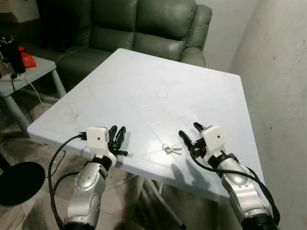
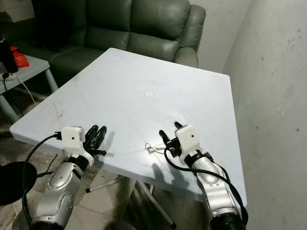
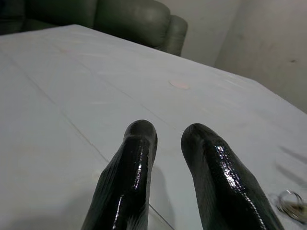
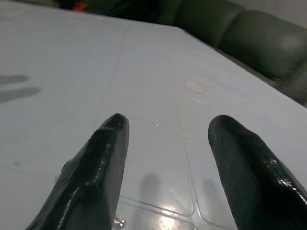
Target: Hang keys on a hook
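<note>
1. So the keys (image 1: 170, 149) are lying flat on the white worktop (image 1: 144, 81), close to the near edge and between the two arms. It's a small ring with what looks like a couple of keys fanned off to one side. They're tiny in the head views, so I can't make out much more.

2. The right claw (image 1: 189, 132) is the one to use, I'd say. It sits just beside the keys, low over the worktop, fingers spread wide with nothing between them. In its wrist view the two black fingers (image 4: 96, 163) frame bare worktop, and there's a glint of metal right at the edge under one finger, probably the keys.

3. The left claw (image 1: 118, 134) is moving at the near edge, well apart from the keys, fingers only a little apart and holding nothing. The ring (image 3: 290, 203) peeks into the corner of its wrist view.

4. The tricky bit is that flat keys on a smooth top are going to skid. I'd centre the right claw over the blades rather than the ring, come down till the fingertips nearly touch the surface, then close slowly.

5. Grabbing the keys and leaving the ring free would make the hanging easier later.

6. No hook in sight anywhere, just a grey sofa (image 1: 144, 24) behind and a small side table (image 1: 36, 69) off to the left.
</note>
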`<state>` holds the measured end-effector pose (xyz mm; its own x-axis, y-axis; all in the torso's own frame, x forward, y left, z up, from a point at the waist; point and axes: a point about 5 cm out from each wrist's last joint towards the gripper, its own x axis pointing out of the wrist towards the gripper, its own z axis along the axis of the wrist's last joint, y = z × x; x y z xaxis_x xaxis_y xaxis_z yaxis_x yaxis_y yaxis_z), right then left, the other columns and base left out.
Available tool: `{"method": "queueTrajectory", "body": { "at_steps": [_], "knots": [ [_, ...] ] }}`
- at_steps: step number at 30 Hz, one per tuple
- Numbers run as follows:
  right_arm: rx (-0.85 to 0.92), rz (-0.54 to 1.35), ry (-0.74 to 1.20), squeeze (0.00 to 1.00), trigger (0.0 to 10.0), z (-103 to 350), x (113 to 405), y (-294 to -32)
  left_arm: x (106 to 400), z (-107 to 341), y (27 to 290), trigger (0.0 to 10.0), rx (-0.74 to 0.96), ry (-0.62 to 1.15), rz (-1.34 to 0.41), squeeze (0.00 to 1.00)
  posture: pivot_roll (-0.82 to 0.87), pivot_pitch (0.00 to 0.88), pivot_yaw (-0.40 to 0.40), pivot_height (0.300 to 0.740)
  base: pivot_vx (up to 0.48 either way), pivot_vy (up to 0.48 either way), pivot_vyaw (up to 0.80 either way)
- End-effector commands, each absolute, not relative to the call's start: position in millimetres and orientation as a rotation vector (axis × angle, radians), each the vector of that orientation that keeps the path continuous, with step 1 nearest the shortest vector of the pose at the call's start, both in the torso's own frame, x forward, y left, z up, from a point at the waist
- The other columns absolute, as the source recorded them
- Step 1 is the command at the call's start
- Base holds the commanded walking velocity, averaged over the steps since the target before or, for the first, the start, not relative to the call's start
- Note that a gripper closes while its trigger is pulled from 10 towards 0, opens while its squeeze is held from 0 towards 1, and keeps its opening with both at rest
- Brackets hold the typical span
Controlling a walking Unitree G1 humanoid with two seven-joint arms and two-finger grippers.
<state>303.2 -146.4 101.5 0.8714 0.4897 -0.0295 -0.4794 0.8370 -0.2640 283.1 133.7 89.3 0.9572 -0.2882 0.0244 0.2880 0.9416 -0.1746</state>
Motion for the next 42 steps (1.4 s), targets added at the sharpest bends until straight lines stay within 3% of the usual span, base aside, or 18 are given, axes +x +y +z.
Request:
{"method": "queueTrajectory", "body": {
  "at_steps": [1, 18, 26, 42],
  "knots": [
    [-0.292, 0.539, -0.045, 0.0, 10.0, 104, 306, -145, 283, 95, 129, 10.0, -0.164, -0.018, -0.321, 0.0, -0.02, 0.038, -0.106, 0.74, 0.0, 0.0, 0.0],
    [-0.232, 0.844, 0.077, 0.0, 10.0, 94, 294, -131, 246, 94, 105, 10.0, -0.18, 0.024, -0.407, 0.0, 0.02, 0.16, -0.136, 0.74, 0.0, 0.0, 0.0],
    [-0.198, 0.887, 0.1, 0.0, 10.0, 94, 290, -134, 236, 97, 89, 10.0, -0.169, 0.036, -0.495, 0.0, 0.01, 0.17, -0.134, 0.74, 0.0, 0.0, 0.0],
    [-0.162, 0.906, 0.132, 0.0, 10.0, 95, 285, -137, 229, 101, 82, 10.0, -0.178, 0.052, -0.525, 0.0, 0.01, 0.179, -0.131, 0.74, 0.0, 0.0, 0.0]
  ]
}}
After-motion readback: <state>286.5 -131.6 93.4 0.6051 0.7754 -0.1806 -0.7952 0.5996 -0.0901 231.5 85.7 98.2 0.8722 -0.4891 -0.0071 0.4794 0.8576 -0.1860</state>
